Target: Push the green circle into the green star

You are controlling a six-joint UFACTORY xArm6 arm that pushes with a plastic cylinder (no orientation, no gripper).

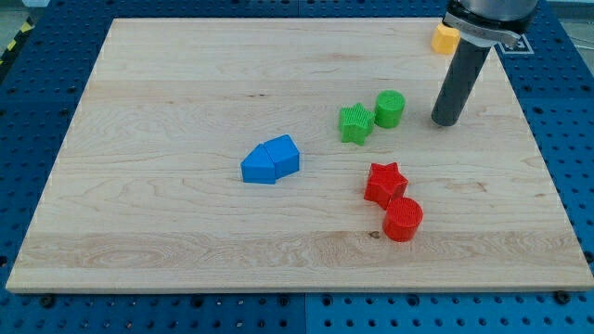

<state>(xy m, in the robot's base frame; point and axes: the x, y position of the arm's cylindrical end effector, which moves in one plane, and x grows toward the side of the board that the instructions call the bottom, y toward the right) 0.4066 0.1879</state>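
The green circle (390, 109) sits right of centre on the wooden board (186, 93). The green star (355, 123) lies just to its lower left, touching it or nearly so. My tip (445, 121) rests on the board to the right of the green circle, a short gap away. The dark rod rises from it toward the view's top right.
A red star (384, 182) and a red circle (403, 220) sit together below the green pair. Two blue blocks (270, 160) lie joined near the centre. A yellow block (445, 38) sits at the top right, partly behind the rod.
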